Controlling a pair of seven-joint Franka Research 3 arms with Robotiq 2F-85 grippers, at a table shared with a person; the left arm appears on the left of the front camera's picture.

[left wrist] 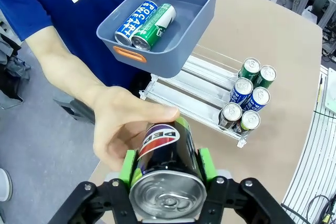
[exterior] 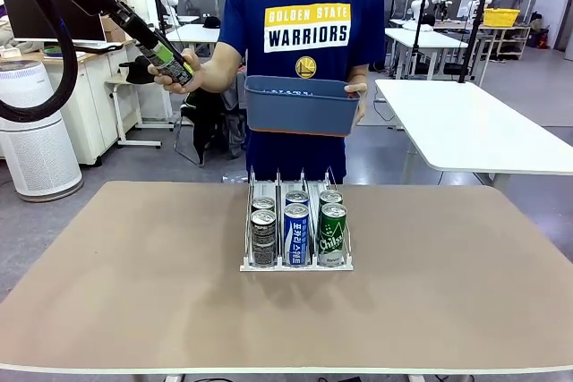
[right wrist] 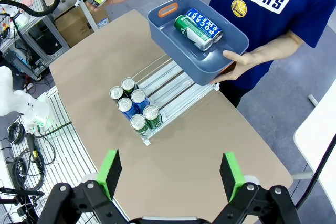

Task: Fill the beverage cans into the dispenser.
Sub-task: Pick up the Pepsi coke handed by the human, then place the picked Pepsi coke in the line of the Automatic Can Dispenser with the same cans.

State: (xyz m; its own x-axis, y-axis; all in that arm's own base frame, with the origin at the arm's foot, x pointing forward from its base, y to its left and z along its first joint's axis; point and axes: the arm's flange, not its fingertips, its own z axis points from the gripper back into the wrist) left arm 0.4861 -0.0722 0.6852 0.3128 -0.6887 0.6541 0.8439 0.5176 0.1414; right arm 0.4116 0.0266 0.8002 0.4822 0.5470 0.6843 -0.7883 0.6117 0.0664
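Up high at the far left, past the table edge: squeezing a dark Pepsi can [left wrist: 160,140] tight between the green pads of the left gripper [left wrist: 167,167], with a person's hand [left wrist: 123,124] touching the same can, so most likely a hand-over. Up high at the far right, holding the right gripper [right wrist: 170,174] wide open with nothing in it. Down on the table, counting six beverage cans upright in the dispenser [exterior: 295,266]: two dark grey cans [exterior: 263,237], two blue-and-white cans [exterior: 296,232] and two green cans [exterior: 333,232], two to each of the three lanes, all standing by the low front lip. Seeing lots of bare lane behind them. Counting two more lying in the blue-grey bin [exterior: 300,109], held up at the far side by the person's other hand [exterior: 356,91]: one Pocari Sweat can [left wrist: 135,22] and one green can [left wrist: 155,25]. Makes nine cans in all, one dispenser and one bin. Judging the job about two thirds done: six in, three left to go, most likely the Pepsi can first, into the dark lane.
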